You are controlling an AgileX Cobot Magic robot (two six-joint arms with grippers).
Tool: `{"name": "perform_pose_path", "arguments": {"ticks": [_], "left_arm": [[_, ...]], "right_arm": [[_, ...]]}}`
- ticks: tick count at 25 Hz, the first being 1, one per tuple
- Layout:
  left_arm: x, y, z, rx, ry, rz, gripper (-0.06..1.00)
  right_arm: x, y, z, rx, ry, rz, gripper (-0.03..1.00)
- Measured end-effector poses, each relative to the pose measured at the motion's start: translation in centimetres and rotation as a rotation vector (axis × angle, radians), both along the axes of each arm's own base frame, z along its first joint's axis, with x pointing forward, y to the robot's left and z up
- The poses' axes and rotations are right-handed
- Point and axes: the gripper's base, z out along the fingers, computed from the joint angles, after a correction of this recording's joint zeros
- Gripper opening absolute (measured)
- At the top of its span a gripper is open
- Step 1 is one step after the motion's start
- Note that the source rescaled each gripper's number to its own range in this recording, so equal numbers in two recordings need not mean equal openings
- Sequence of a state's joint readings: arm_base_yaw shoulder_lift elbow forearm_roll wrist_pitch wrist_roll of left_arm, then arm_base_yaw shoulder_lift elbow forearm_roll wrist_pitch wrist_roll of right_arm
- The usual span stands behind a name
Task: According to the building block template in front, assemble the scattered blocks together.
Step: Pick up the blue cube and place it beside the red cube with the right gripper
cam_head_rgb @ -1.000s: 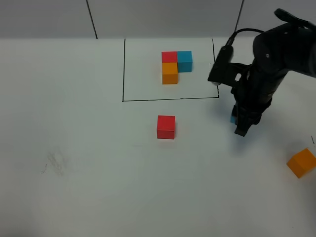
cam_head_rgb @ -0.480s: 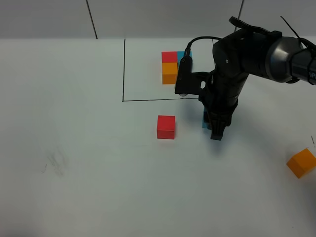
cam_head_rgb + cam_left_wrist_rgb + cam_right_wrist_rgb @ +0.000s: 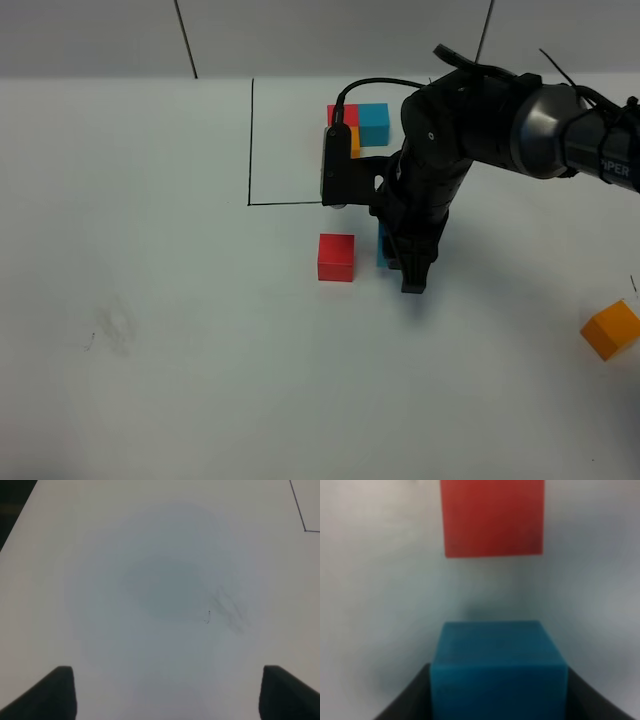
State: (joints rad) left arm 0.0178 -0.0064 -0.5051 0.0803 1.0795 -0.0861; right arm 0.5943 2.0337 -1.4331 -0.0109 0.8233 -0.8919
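Note:
My right gripper (image 3: 405,262) is shut on the sky-blue cube (image 3: 384,245), holding it just right of the loose red cube (image 3: 336,257) with a small gap between them. In the right wrist view the blue cube (image 3: 498,667) sits between the dark fingers (image 3: 407,700), and the red cube (image 3: 493,517) lies straight ahead of it. The loose orange cube (image 3: 611,329) rests far off at the right edge. The building block template (image 3: 358,125) lies inside its black drawn frame (image 3: 251,140), partly hidden by the right arm. My left gripper (image 3: 167,695) is open over bare table.
The white table carries a faint grey scuff (image 3: 110,330) at the left, also seen as the scuff (image 3: 227,610) in the left wrist view. A corner of the black frame (image 3: 300,510) shows there too. The left arm is outside the high view.
The right arm has carried the blue cube leftward, from beyond the frame's right corner to a spot close beside the red cube. The left gripper has not moved.

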Motion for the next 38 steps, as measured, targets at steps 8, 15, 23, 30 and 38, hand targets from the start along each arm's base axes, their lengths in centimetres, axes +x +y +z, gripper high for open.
{"name": "perform_pose_path", "arguments": {"ticks": [8,15,23,30,38], "left_arm": [[0.0,0.0,0.0,0.000,0.000,0.000,0.67],[0.0,0.0,0.0,0.000,0.000,0.000,0.67],[0.0,0.0,0.0,0.000,0.000,0.000,0.67],[0.0,0.0,0.0,0.000,0.000,0.000,0.67],[0.0,0.0,0.0,0.000,0.000,0.000,0.67]], "right_arm": [[0.4,0.8,-2.1,-0.007,0.023,0.013,0.28],[1.2,1.3,-2.3,0.006,0.001,0.019,0.28],[1.3,1.5,-3.5,0.003,0.024,0.040,0.28],[1.4,1.6,-3.9,-0.001,0.017,0.070,0.28],[1.7,1.9,-3.6,0.010,0.010,0.073,0.28]]}}
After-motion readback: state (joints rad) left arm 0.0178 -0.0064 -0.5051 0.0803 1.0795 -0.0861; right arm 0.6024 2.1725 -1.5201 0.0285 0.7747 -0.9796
